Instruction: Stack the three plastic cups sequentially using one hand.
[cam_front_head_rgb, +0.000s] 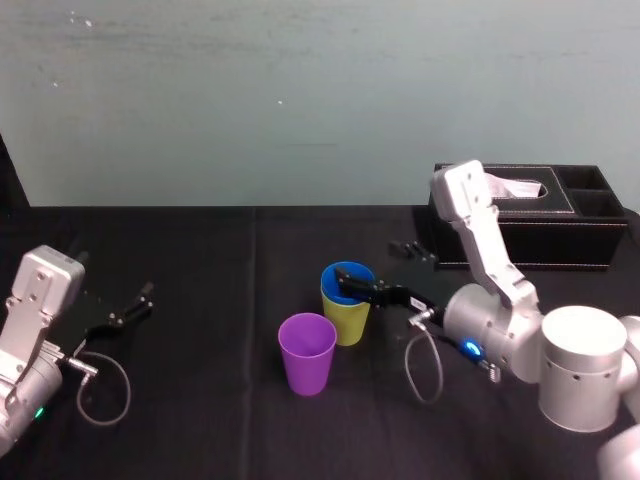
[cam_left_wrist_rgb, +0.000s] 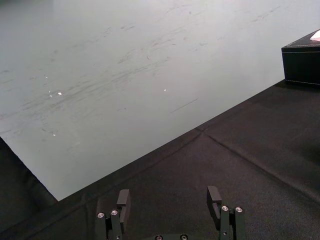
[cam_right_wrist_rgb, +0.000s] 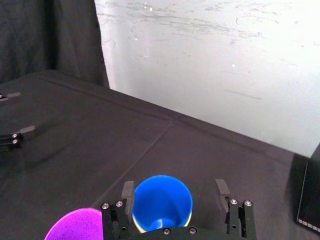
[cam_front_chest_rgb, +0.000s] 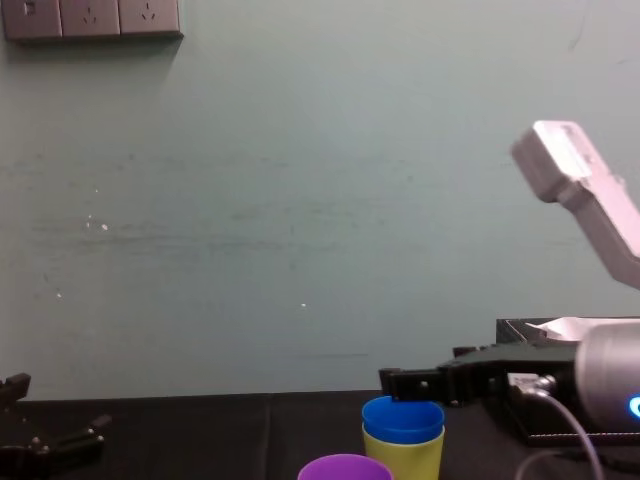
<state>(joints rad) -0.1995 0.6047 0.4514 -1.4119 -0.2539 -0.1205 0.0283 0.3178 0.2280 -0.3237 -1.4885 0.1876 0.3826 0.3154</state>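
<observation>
A black tablecloth (cam_front_head_rgb: 200, 300) covers the table, with a seam running across it. At two o'clock on the cloth, against the pale green wall (cam_front_head_rgb: 250, 100), sits a black tissue box (cam_front_head_rgb: 530, 240). A white tissue (cam_front_head_rgb: 515, 187) pokes from its top. At the box's nine o'clock, just beside it, is a finger of the right gripper. Wall sockets (cam_front_chest_rgb: 92, 17) sit at eleven o'clock in the chest view.

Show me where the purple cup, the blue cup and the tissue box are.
purple cup (cam_front_head_rgb: 307, 368), head view, on its outer wall.
blue cup (cam_right_wrist_rgb: 162, 202), right wrist view, on its inner wall.
tissue box (cam_front_head_rgb: 570, 240), head view, on its front wall.
</observation>
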